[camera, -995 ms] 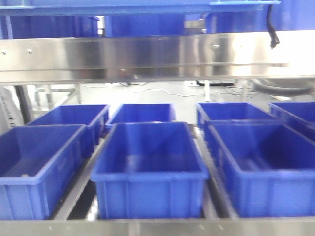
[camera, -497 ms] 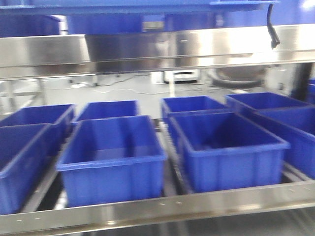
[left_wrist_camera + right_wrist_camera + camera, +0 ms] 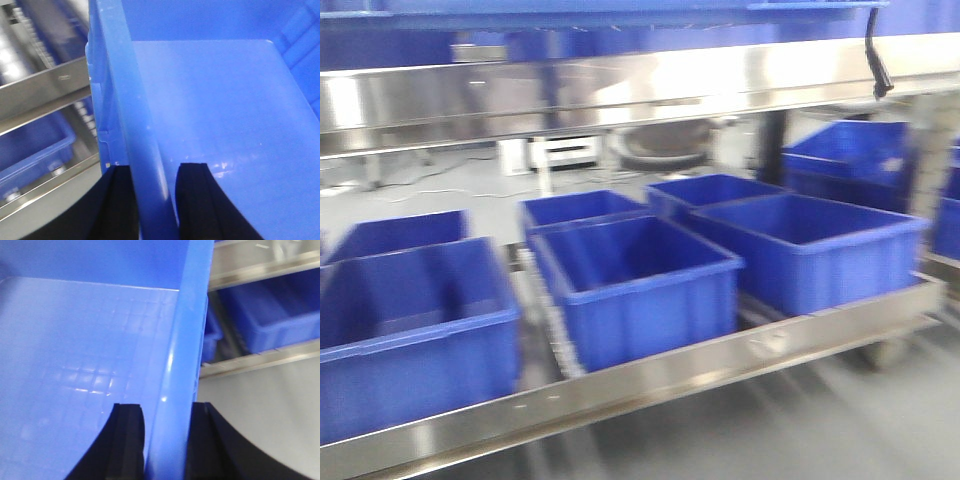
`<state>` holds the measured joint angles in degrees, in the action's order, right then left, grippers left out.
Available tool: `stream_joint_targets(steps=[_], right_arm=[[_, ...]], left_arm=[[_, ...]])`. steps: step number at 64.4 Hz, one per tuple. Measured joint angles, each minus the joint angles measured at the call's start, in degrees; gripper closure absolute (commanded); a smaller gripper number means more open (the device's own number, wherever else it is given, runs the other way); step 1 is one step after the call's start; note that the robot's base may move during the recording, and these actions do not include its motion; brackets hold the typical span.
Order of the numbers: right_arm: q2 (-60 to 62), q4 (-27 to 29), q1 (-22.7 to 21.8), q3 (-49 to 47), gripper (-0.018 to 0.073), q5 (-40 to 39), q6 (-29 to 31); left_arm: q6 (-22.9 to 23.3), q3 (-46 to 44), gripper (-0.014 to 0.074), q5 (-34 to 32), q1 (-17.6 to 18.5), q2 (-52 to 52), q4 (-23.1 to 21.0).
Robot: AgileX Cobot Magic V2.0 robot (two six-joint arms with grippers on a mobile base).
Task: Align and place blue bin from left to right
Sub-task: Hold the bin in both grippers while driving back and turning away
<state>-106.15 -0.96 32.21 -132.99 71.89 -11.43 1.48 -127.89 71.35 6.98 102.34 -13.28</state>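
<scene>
Left pincer point(image 3: 157, 200) and right pincer point(image 3: 165, 440) are each closed on a side wall of the blue bin point(image 3: 215, 100), one finger inside, one outside. Bin held between them. Shelf bins point(image 3: 640, 280) sit further left in the front view than 0.5 s ago.

Blue bin point(image 3: 75, 340) medium blue, grid-patterned floor; fingers point(image 3: 125, 440) black; shelf bins point(image 3: 640, 300) darker blue; rack rail point(image 3: 620, 385) silvery.

The medium-blue plastic bin point(image 3: 210, 100) was empty, with a thick rounded rim and a glossy floor faintly marked with a moulded grid. It was held at both sides: the left gripper point(image 3: 156, 170) pinched one side wall at the rim, and the right gripper point(image 3: 164, 407) pinched the opposite wall.
</scene>
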Motion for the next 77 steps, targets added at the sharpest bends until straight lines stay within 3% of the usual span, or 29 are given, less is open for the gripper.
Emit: stream_joint_targets(steps=[77], right_arm=[[0.0, 0.0, 0.0, 0.0, 0.0712, 0.0, 0.0]], left_arm=[[0.0, 0.0, 0.0708, 0.0, 0.0, 0.0, -0.1]])
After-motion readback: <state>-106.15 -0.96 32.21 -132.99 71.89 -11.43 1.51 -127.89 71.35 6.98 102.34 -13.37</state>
